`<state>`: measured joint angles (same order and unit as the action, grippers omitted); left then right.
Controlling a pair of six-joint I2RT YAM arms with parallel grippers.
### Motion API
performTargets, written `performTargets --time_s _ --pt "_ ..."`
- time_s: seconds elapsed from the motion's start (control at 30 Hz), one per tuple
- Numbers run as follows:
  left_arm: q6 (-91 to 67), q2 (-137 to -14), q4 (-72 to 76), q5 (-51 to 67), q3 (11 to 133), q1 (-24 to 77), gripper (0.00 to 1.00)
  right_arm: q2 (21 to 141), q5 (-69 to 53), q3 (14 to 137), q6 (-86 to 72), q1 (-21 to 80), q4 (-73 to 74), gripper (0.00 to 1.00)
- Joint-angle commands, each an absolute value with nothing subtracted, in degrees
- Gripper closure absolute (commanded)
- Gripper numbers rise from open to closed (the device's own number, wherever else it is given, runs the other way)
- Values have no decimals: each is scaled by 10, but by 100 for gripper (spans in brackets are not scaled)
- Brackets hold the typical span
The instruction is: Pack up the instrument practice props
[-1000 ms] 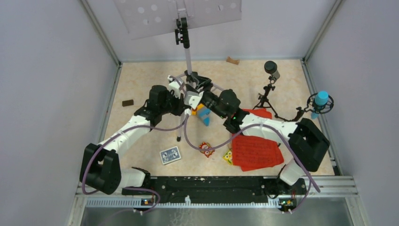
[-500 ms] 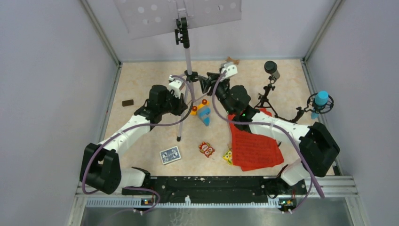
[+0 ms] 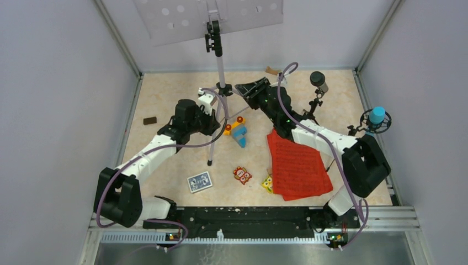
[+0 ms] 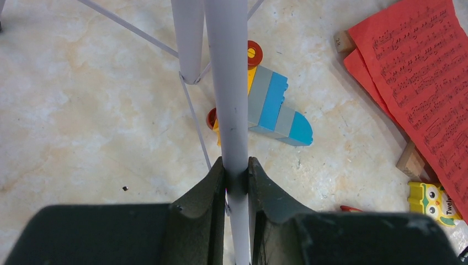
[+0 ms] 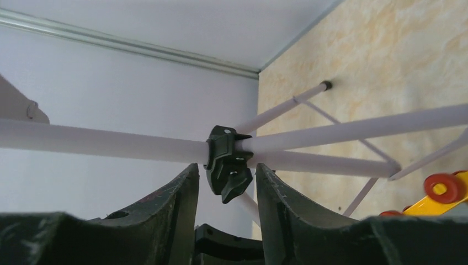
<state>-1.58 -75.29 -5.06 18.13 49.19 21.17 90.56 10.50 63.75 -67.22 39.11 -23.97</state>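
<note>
- Our left hand (image 4: pixel 236 172) is closed tight on one silver leg (image 4: pixel 229 83) of the music stand (image 3: pixel 182 19). The tube is pinched between both fingers close to their tips.
- Our right hand (image 5: pixel 226 168) is partly open, with its fingertips still short of the black collar (image 5: pixel 223 149) where the legs meet the pole. A gap shows between the fingertips and the collar's knob, so this hand has hold of nothing.
- The stand is upright towards the far middle of the table (image 3: pixel 160 94). Its grey hole-punched desk is high up by the back wall and its tripod legs are spread.
- The red music sheets (image 3: pixel 298 171) lie flat on the right side of the table, partly under our right forearm.
- The dark microphone (image 3: pixel 318 80) sits on a small black tripod (image 3: pixel 310 118) to the right of the stand, near the far edge.
- The blue microphone (image 3: pixel 376 116) is held in a black mount at the far right, beside the wall.
- The toy blocks (image 4: pixel 273 107) lie on the table between the stand's legs, below our left hand.
- The card deck (image 3: pixel 199 181) lies nearer our arms' bases, well apart from the stand's collar.
</note>
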Motion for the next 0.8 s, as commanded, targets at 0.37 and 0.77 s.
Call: performTargets --time_s 0.37,0.77 --pt "9 -763 -76 207 509 220 100 977 27 658 -865 390 -326 54" --pt "12 -766 -76 218 508 220 100 990 2 650 -880 391 -348 62"
